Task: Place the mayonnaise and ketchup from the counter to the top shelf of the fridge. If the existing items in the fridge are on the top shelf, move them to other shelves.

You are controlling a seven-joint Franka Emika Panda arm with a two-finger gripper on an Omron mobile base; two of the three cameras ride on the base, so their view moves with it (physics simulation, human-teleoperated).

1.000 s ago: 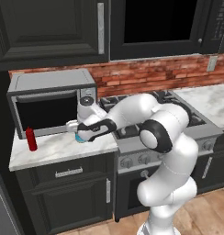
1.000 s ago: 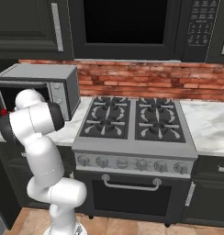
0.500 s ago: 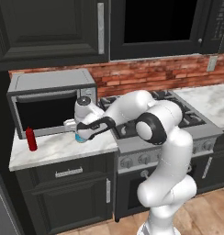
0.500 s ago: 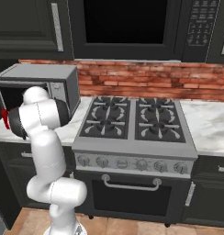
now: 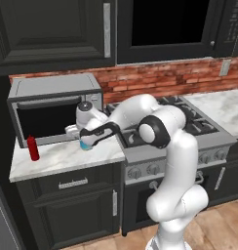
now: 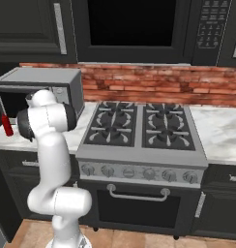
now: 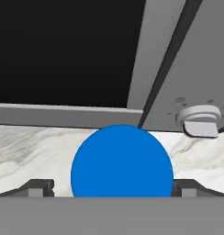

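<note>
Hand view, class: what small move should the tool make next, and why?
Probably close on the blue-lidded jar: its lid sits centred between the tool fingertips, which flank it on either side, apparently still apart, over the marble counter.

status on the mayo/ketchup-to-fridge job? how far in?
Done: nothing delivered. The ketchup stands untouched at the counter's left end. In hand: the gripper is low over the blue-lidded mayonnaise in front of the microwave; the hand view shows a fingertip at each side of the lid, jaws open, no lift yet. Left: grasp, carry both to the fridge's top shelf.
</note>
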